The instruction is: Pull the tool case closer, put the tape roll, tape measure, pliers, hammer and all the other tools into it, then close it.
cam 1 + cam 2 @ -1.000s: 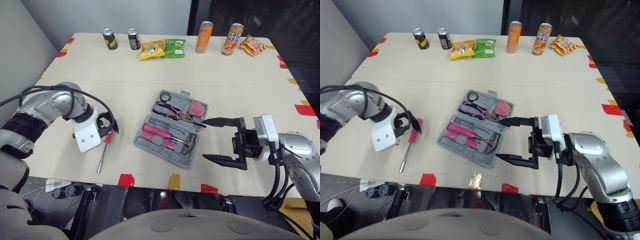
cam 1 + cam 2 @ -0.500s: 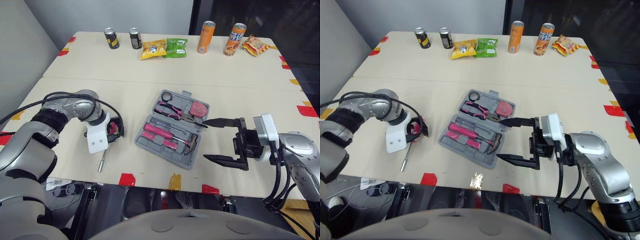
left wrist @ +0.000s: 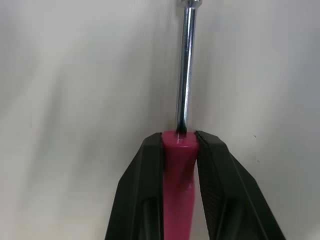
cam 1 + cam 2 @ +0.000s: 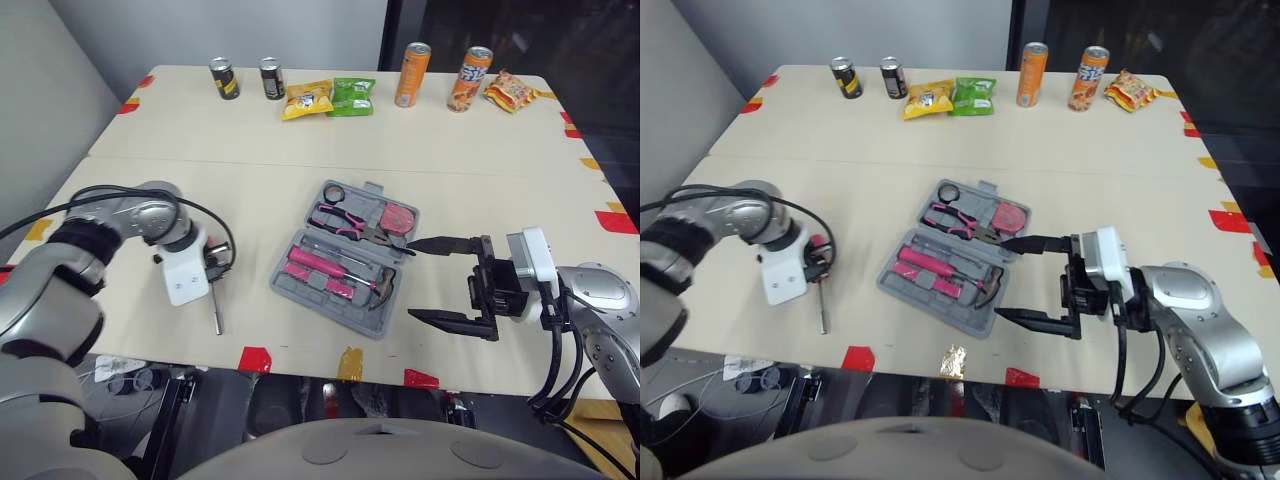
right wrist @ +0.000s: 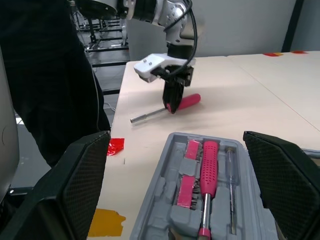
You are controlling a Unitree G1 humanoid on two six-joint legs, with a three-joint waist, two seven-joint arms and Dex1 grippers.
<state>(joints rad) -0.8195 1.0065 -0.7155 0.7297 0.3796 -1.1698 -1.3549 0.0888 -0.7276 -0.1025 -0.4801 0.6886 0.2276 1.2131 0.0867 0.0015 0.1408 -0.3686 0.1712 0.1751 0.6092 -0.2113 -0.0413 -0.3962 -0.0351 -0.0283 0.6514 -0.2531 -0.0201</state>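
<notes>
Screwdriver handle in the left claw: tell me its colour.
Pink; the screwdriver handle shows best in the left wrist view.

Head views: even, diffuse light from overhead; the table (image 4: pixel 300 130) is bright and uniformly lit. Shadows are soft and short: a faint one along the near edge of the case (image 4: pixel 345 258), another beneath the left gripper (image 4: pixel 214 268). The background beyond the far right corner is dark.

Left wrist view: broad, soft grey shading crosses the pale surface; a bright highlight runs down the screwdriver (image 3: pixel 186 65) shaft.

Right wrist view: the tabletop is well lit and the room behind is dim; the right gripper (image 5: pixel 176 137) fingers (image 5: pixel 75 190) are near-black silhouettes.
</notes>
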